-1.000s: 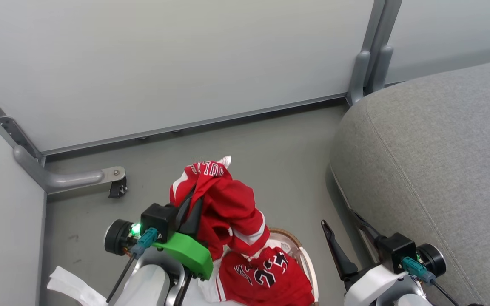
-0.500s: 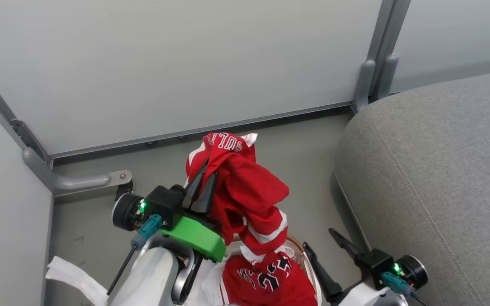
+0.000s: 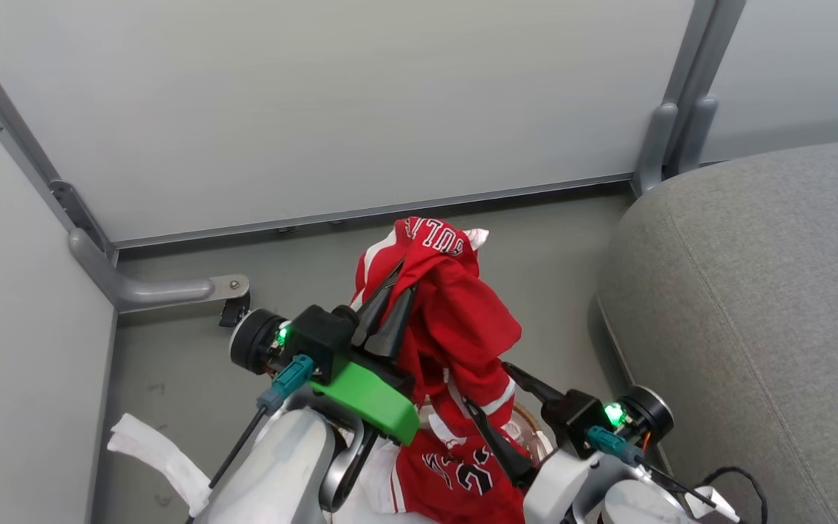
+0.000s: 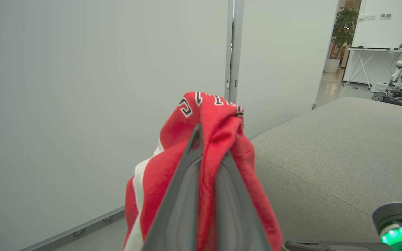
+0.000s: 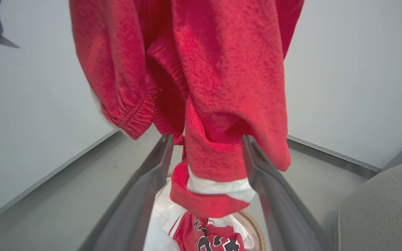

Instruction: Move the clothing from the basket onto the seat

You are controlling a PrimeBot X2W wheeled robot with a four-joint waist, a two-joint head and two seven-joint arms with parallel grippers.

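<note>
Red jersey [image 3: 463, 327] hangs clamped in left gripper [image 3: 404, 279].

Noted: the raised jersey [image 3: 463, 327] is mostly red knit. Above the left gripper [image 3: 404, 279] fingertips it carries white lettering outlined black, and beside the dark grey fingers [image 4: 183, 195] a white stripe. Between the right gripper [image 5: 207, 137] fingers [image 5: 141, 195], also dark grey, hangs a red hem with one white band. Beyond those fingertips lies the second jersey [image 5: 208, 240], red with black numerals edged white, with white cloth [image 5: 161, 223] beside it. The basket [image 5: 257, 230] rim is brown and woven. Behind the left fingers sit a bright green bracket [image 3: 372, 400] and a green lamp. The seat [image 3: 753, 306] is an even mid-grey weave. The wall panels [image 3: 317, 109] are pale grey-white. The floor [image 3: 172, 364] is dull grey.
</note>
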